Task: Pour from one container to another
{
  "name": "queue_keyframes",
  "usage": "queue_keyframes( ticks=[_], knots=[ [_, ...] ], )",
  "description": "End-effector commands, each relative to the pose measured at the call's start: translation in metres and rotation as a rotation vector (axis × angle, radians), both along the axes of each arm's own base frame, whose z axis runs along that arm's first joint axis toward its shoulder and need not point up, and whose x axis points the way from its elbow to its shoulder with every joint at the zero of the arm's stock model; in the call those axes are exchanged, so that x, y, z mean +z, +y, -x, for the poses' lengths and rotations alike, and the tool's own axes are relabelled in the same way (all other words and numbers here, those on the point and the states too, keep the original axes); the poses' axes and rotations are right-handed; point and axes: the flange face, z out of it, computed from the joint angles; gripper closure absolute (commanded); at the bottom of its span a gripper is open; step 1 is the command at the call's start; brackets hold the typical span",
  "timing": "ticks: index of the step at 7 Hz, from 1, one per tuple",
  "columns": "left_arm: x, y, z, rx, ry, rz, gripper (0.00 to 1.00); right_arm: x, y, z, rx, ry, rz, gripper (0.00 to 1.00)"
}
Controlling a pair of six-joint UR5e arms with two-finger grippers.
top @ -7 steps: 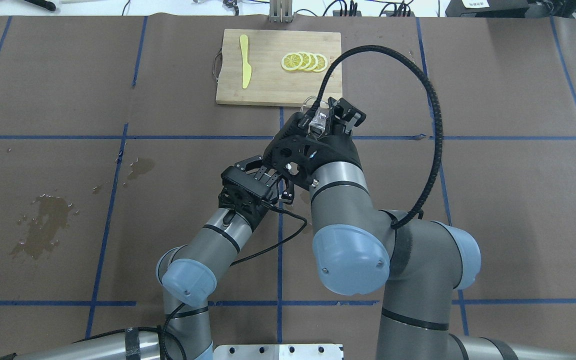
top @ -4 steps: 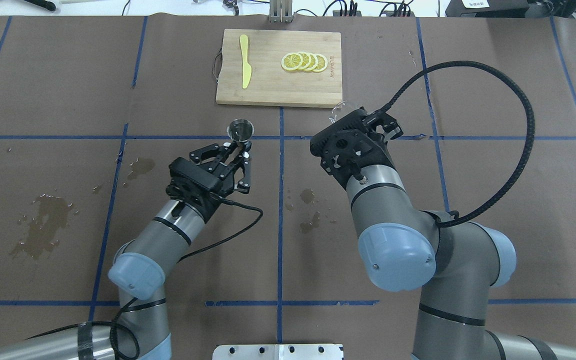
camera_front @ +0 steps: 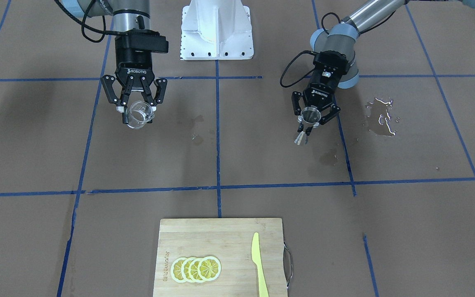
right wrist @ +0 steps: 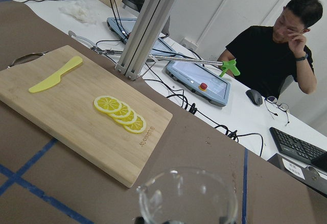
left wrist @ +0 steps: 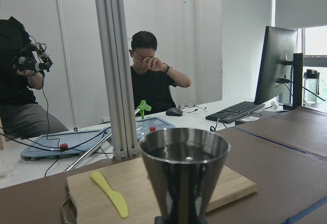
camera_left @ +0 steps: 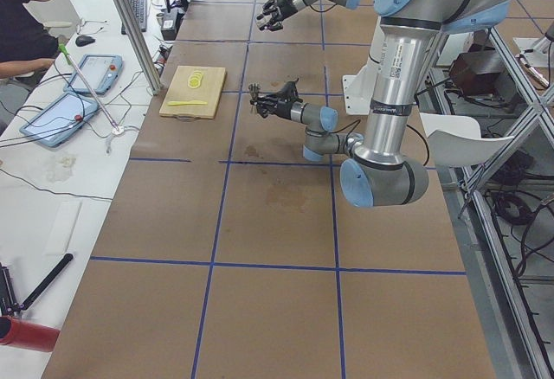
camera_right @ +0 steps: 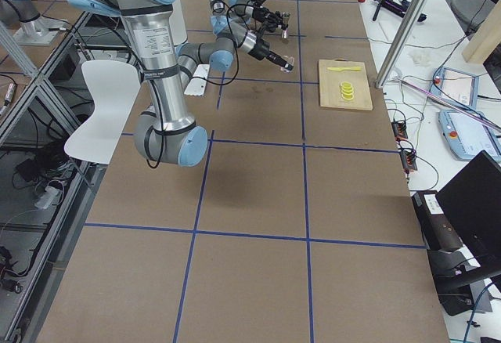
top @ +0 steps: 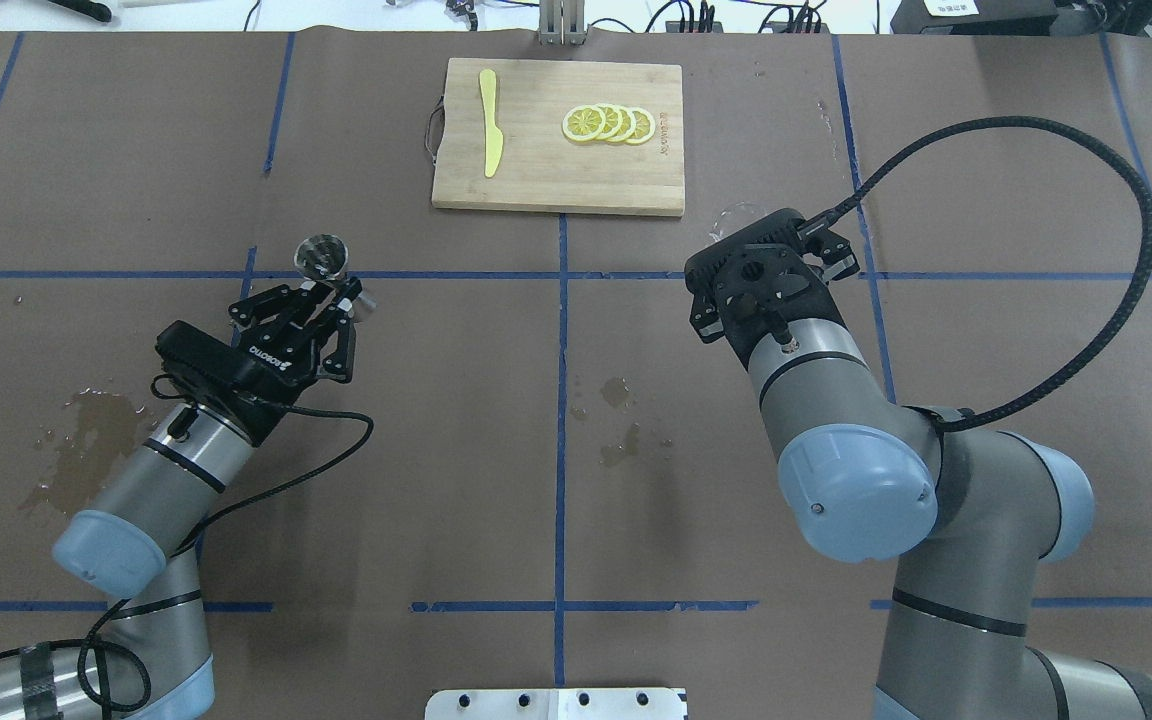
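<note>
The silver jigger (top: 321, 257) stands upright in my left gripper (top: 330, 292), which is shut on its narrow waist, left of the table's middle. The same jigger (camera_front: 311, 115) and left gripper (camera_front: 311, 122) appear right of centre in the front view. Its wide upper cone (left wrist: 184, 168) shows in the lower middle of the left wrist view. My right gripper (camera_front: 138, 112) is shut on the clear glass cup (camera_front: 139, 114) and holds it above the table. Overhead, only the cup's rim (top: 733, 213) peeks out past the right wrist. The cup's rim (right wrist: 186, 196) also sits at the bottom of the right wrist view.
A wooden cutting board (top: 556, 175) lies at the far middle with lemon slices (top: 608, 123) and a yellow plastic knife (top: 489, 120) on it. Wet stains mark the brown paper at the left (top: 86, 440) and near the middle (top: 621, 420). Operators sit beyond the far edge.
The two arms have swung apart from the table's middle. The left went left with the jigger, the right went right with the glass cup.
</note>
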Motion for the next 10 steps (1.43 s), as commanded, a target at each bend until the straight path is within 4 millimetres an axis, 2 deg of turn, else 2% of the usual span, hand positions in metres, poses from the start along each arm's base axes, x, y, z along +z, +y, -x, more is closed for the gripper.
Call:
queue_keyframes(
  ticks=[1,2,3,4,5,6,8,9,10],
  knots=[
    [0.055,0.000,0.052,-0.031,-0.024,0.013,1.00,0.006,-0.001,-0.004,-0.004,0.006,0.010,1.00],
    [0.055,-0.016,0.066,0.016,-0.010,-0.007,1.00,0.008,-0.001,-0.005,-0.005,0.008,0.012,1.00],
    [0.069,-0.033,0.076,0.041,0.000,0.020,1.00,0.009,-0.002,-0.005,-0.017,0.004,0.022,1.00],
    [0.090,-0.039,0.075,0.047,-0.023,0.050,1.00,0.009,-0.003,-0.005,-0.018,0.003,0.024,1.00],
    [0.090,-0.042,0.073,0.101,-0.009,0.050,1.00,0.009,-0.003,-0.006,-0.018,0.004,0.025,1.00],
    [0.103,-0.040,0.071,0.134,0.008,0.080,1.00,0.009,-0.004,-0.006,-0.022,0.001,0.029,1.00],
    [0.114,-0.037,0.069,0.171,-0.013,0.088,1.00,0.008,-0.005,-0.007,-0.021,-0.002,0.031,1.00],
    [0.105,-0.036,0.070,0.172,0.009,0.079,1.00,0.006,-0.005,-0.009,-0.020,-0.008,0.029,1.00],
    [0.107,-0.035,0.067,0.169,0.007,0.083,1.00,0.004,-0.005,-0.012,-0.019,-0.011,0.026,1.00]
  ],
)
